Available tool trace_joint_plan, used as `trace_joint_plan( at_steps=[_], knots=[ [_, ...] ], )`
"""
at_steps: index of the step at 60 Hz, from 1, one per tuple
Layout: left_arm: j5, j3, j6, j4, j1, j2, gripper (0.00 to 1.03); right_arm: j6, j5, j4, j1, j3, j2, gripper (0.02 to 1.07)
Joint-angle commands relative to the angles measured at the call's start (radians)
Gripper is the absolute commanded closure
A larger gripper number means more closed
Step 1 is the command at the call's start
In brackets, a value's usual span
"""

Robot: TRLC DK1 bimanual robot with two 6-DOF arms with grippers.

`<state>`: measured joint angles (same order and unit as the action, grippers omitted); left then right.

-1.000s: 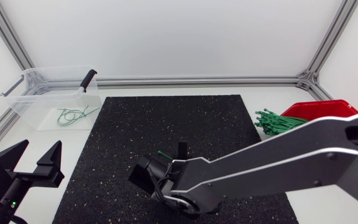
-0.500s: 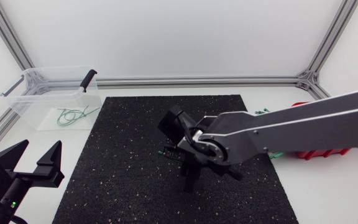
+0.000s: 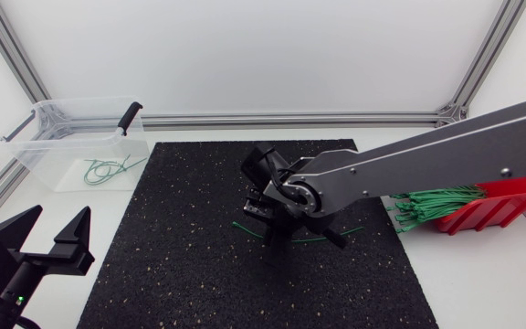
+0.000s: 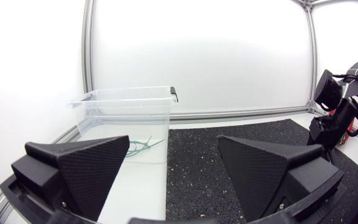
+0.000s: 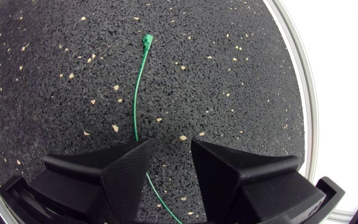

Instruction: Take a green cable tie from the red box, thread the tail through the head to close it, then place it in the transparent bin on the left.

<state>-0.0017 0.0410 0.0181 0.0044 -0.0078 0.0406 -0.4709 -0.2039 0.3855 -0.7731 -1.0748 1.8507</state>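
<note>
One green cable tie (image 5: 138, 93) lies straight and unthreaded on the black mat (image 3: 181, 247). Its head points away from my right gripper (image 5: 169, 146), and its tail runs under the gap between the spread fingers, neither of which touches it. In the head view that right gripper (image 3: 265, 227) hangs open over the mat's middle, with the tie (image 3: 245, 227) beneath it. The red box (image 3: 496, 206) at the right holds a bundle of green ties (image 3: 427, 203). My left gripper (image 3: 48, 242) stands open and empty at the near left. The transparent bin (image 3: 48, 151) holds closed green ties (image 3: 108, 169).
The bin (image 4: 129, 102) stands ahead of my left gripper (image 4: 173, 162), with its green ties (image 4: 143, 146) on the floor. My right arm (image 4: 331, 118) stands over the mat's middle. An aluminium frame (image 3: 290, 119) borders the table at the back.
My right arm has shifted a little over the mat's middle and turned its gripper. Its fingers have spread, and the green tie now lies loose on the mat. The left arm kept still.
</note>
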Motion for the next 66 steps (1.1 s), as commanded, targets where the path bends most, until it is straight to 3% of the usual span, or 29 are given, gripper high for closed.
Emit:
trace_joint_plan(
  at_steps=[1, 29, 52, 59, 66],
  knots=[
    [0.002, -0.038, -0.023, -0.027, -0.006, 0.01, 0.04, 0.028, -0.005, -0.01, -0.029, 0.029, 0.015, 0.57],
    [0.002, -0.038, -0.024, -0.027, -0.004, 0.012, 0.04, 0.107, -0.088, 0.003, -0.187, 0.118, -0.047, 0.57],
    [0.002, -0.038, -0.023, -0.027, -0.001, 0.012, 0.04, 0.037, -0.089, 0.016, -0.118, 0.065, -0.081, 0.57],
    [0.002, -0.038, -0.023, -0.027, -0.001, 0.012, 0.04, -0.029, -0.045, 0.066, -0.101, 0.044, -0.133, 0.56],
    [0.002, -0.038, -0.023, -0.027, -0.003, 0.012, 0.04, -0.098, 0.078, 0.179, -0.06, -0.01, -0.153, 0.56]
  ],
)
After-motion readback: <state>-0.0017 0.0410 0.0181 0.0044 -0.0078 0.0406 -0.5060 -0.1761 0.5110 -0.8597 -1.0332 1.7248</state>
